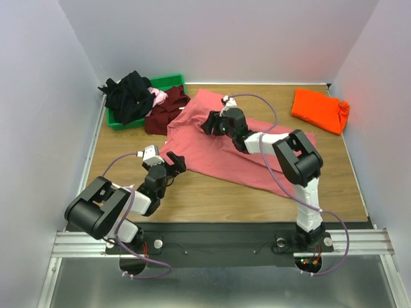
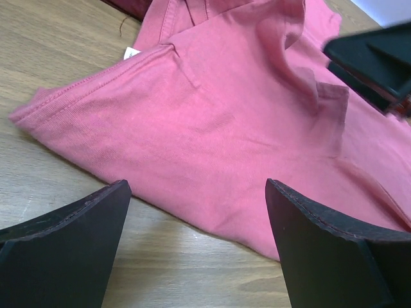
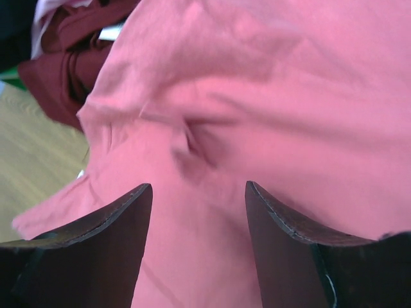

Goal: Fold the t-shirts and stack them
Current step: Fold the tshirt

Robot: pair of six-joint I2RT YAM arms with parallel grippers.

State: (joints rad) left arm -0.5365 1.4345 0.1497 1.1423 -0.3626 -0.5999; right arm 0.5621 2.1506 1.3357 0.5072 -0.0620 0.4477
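Observation:
A salmon-pink t-shirt (image 1: 221, 151) lies spread and partly folded across the middle of the table; it fills the left wrist view (image 2: 218, 122) and the right wrist view (image 3: 257, 115). My left gripper (image 1: 174, 162) is open at the shirt's near left edge, empty, its fingertips (image 2: 70, 250) over the edge of the cloth. My right gripper (image 1: 210, 124) is open just above the shirt's upper left part, nothing between its fingers (image 3: 96, 250). A folded orange t-shirt (image 1: 319, 110) lies at the far right. Maroon (image 1: 166, 110), black (image 1: 128, 95) and light pink (image 1: 157, 96) shirts are heaped at the far left.
A green plastic bin (image 1: 168, 82) sits at the far left under the heap of shirts. White walls close in the table on three sides. The wooden table (image 1: 212, 196) shows bare in front of the pink shirt.

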